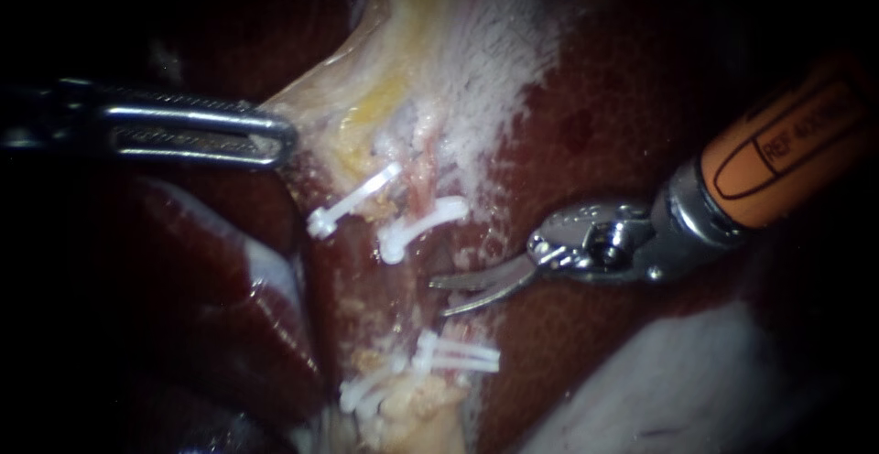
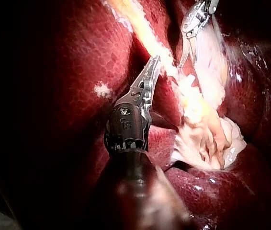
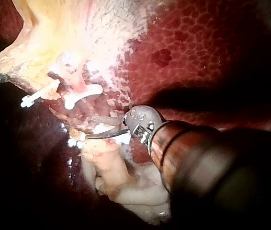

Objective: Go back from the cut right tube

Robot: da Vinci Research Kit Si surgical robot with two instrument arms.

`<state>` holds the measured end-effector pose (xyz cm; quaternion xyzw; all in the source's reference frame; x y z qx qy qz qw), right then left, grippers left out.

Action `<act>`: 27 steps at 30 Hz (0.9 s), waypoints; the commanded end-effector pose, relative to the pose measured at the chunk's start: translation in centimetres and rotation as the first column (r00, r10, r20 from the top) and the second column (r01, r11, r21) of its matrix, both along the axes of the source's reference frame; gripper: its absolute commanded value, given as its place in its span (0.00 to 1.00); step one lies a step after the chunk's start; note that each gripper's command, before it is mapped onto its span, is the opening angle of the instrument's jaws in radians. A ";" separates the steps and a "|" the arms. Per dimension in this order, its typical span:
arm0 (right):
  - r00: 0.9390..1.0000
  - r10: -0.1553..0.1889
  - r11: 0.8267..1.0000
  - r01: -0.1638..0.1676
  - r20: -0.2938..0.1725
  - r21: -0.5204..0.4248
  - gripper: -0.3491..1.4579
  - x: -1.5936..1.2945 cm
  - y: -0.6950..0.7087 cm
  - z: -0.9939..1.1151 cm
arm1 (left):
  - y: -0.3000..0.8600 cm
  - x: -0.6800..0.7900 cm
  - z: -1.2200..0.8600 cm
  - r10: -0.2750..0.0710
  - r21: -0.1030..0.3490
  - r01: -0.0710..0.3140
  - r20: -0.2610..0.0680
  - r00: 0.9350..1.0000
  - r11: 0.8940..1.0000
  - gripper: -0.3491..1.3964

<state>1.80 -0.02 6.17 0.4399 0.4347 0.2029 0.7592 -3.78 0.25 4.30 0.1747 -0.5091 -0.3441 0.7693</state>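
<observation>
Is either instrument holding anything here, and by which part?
The left instrument grips the pale yellowish tissue at its edge, near the upper clips. The right instrument holds nothing; its blades stand apart.

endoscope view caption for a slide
Right instrument, blades open, beside clips on the cut tube; left instrument holds pale tissue.

Right tube (image 1: 420,189), cut through. Its pale pink upper stump is closed by a single white clip (image 1: 423,228) set crosswise. Below that clip lies an open gap with no tube in it. Farther below the clip sits the lower stump (image 1: 449,333), bearing paired white clips (image 1: 462,357) lying side by side.
</observation>
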 end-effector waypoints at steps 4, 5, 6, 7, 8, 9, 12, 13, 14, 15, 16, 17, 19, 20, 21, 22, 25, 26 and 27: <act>1.000 0.011 1.000 -0.011 -0.003 -0.024 0.50 -0.19 0.06 -0.04 | 0.00 0.01 0.04 0.001 -0.001 -0.001 0.000 1.000 1.000 0.00; 1.000 0.011 0.999 -0.011 -0.002 -0.035 0.51 -0.23 0.08 -0.06 | 0.00 0.01 0.04 0.001 -0.002 -0.001 0.000 1.000 1.000 0.00; 1.000 0.012 0.999 -0.012 0.002 -0.048 0.53 -0.28 0.11 -0.08 | 0.00 0.01 0.05 0.001 -0.002 -0.001 0.000 1.000 1.000 0.00; 1.000 0.016 0.998 -0.015 0.004 -0.061 0.55 -0.32 0.14 -0.10 | 0.00 0.01 0.06 0.001 -0.002 -0.001 0.000 1.000 1.000 0.00; 1.000 0.016 0.997 -0.015 0.005 -0.080 0.57 -0.36 0.17 -0.12 | 0.00 0.01 0.07 0.001 -0.002 -0.001 0.000 1.000 1.000 0.00; 1.000 0.018 0.995 -0.018 0.004 -0.097 0.59 -0.39 0.20 -0.14 | 0.00 0.01 0.07 0.001 -0.003 -0.001 0.000 1.000 1.000 0.00; 1.000 0.026 0.988 -0.025 0.003 -0.150 0.66 -0.47 0.30 -0.23 | 0.00 0.01 0.09 0.001 -0.003 -0.001 0.000 1.000 1.000 0.00; 1.000 0.027 0.984 -0.027 0.001 -0.173 0.68 -0.50 0.33 -0.27 | 0.00 0.01 0.10 0.001 -0.003 -0.001 0.000 1.000 1.000 0.00; 1.000 0.029 0.982 -0.028 0.002 -0.188 0.70 -0.51 0.36 -0.30 | 0.00 0.02 0.10 0.001 -0.003 -0.001 0.000 1.000 1.000 0.00; 1.000 0.029 0.978 -0.028 0.001 -0.208 0.72 -0.52 0.38 -0.33 | 0.01 0.02 0.11 0.002 -0.003 -0.002 0.000 1.000 1.000 0.00; 1.000 0.029 0.972 -0.029 -0.001 -0.232 0.73 -0.54 0.41 -0.37 | 0.01 0.02 0.11 0.002 -0.003 -0.002 0.000 1.000 1.000 0.00; 1.000 0.030 0.969 -0.030 -0.002 -0.246 0.74 -0.55 0.42 -0.39 | 0.01 0.02 0.12 0.002 -0.003 -0.002 0.000 1.000 1.000 0.00; 0.999 0.033 0.960 -0.034 -0.008 -0.277 0.77 -0.58 0.45 -0.45 | 0.01 0.03 0.14 0.002 -0.003 -0.002 0.000 1.000 1.000 0.00; 0.999 0.036 0.958 -0.038 -0.010 -0.285 0.79 -0.59 0.46 -0.47 | 0.02 0.03 0.14 0.002 -0.003 -0.002 0.000 1.000 1.000 0.00; 0.999 0.039 0.955 -0.041 -0.011 -0.294 0.80 -0.60 0.47 -0.50 | 0.02 0.03 0.14 0.002 -0.004 -0.002 0.000 1.000 1.000 0.00; 0.999 0.040 0.949 -0.043 -0.016 -0.311 0.81 -0.61 0.48 -0.53 | 0.02 0.03 0.15 0.002 -0.004 -0.002 0.000 1.000 1.000 0.00; 0.999 0.044 0.933 -0.051 -0.026 -0.355 0.85 -0.62 0.49 -0.61 | 0.02 0.03 0.16 0.002 -0.004 -0.002 0.000 1.000 1.000 0.00; 0.999 0.047 0.930 -0.054 -0.027 -0.364 0.86 -0.63 0.50 -0.63 | 0.02 0.02 0.16 0.002 -0.004 -0.002 0.000 1.000 1.000 0.00; 0.998 0.050 0.926 -0.056 -0.028 -0.372 0.86 -0.63 0.50 -0.65 | 0.01 0.02 0.16 0.001 -0.004 -0.001 -0.001 1.000 1.000 0.00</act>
